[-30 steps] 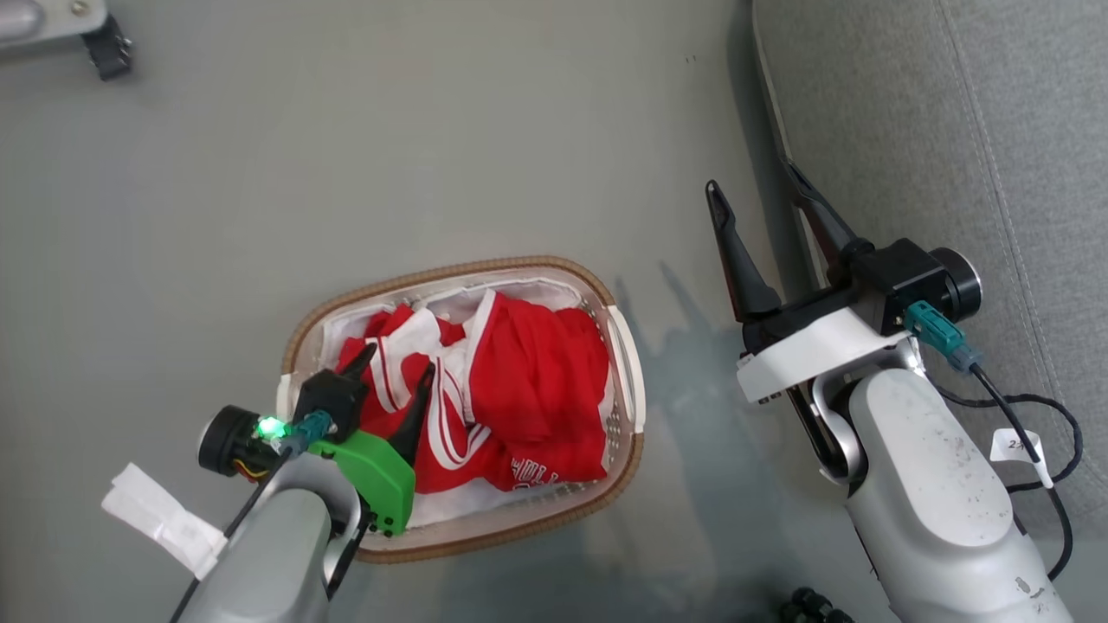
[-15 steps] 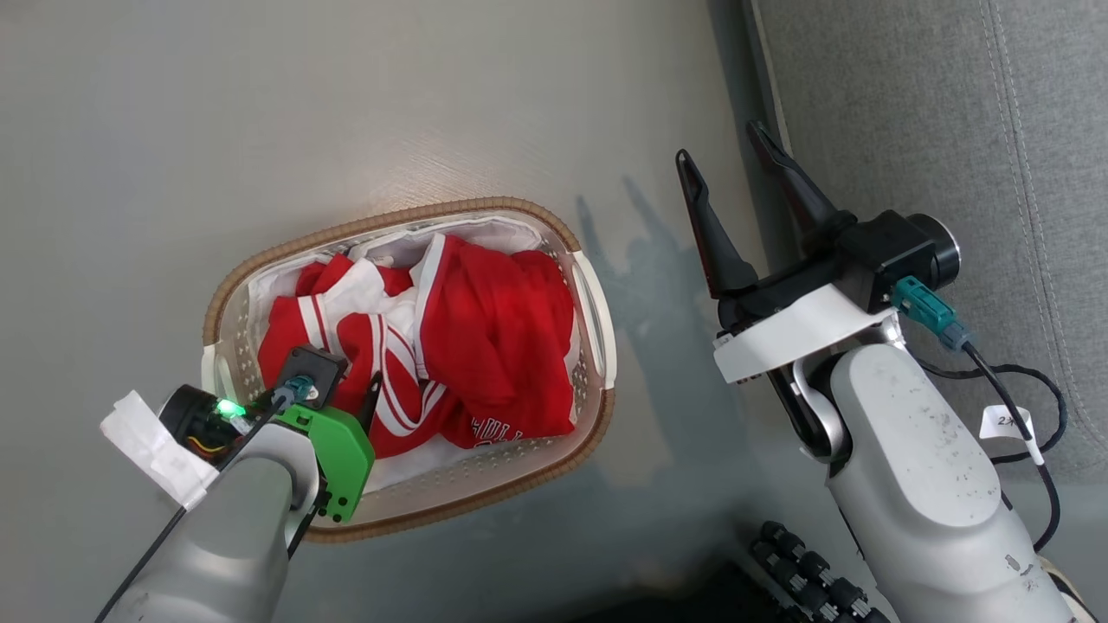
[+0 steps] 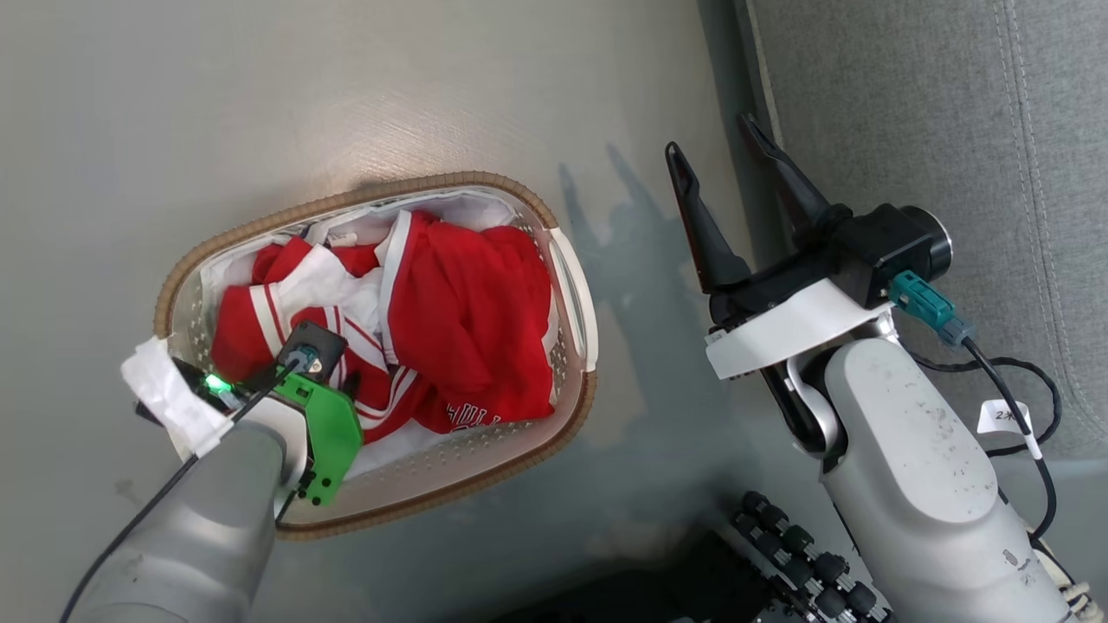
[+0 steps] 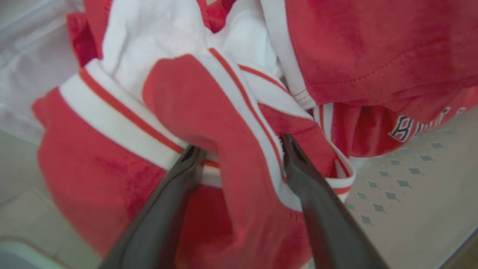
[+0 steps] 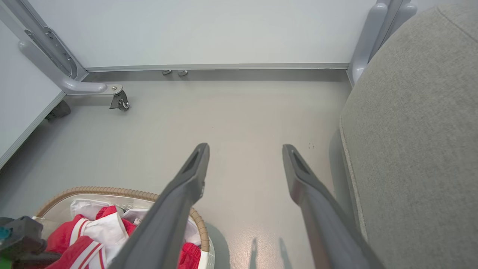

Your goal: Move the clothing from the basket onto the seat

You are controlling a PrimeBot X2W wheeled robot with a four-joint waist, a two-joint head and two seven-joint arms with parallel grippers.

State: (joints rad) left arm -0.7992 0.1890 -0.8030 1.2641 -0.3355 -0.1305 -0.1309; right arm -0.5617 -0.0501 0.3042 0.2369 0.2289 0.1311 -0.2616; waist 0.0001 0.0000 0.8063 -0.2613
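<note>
Descent has set the left tool (image 4: 239, 145), jaws apart, astride a fold of clothing (image 4: 354, 56) in the basket (image 3: 363, 195), lower left: closing looks next.

You've got red clothes (image 3: 467, 303) with white stripes and dark lettering, a white basket (image 3: 573, 294) edged in woven brown, and a plain grey seat (image 3: 909, 104).

- Reaches in at 8 o'clock of the head view with left arm (image 3: 199, 519), wrist bent, left gripper (image 4: 239, 149) spread wide.
- Holds right arm (image 3: 917, 484) at 4 o'clock, right gripper (image 3: 710, 137) agape, fingers aimed toward 11 o'clock.
</note>
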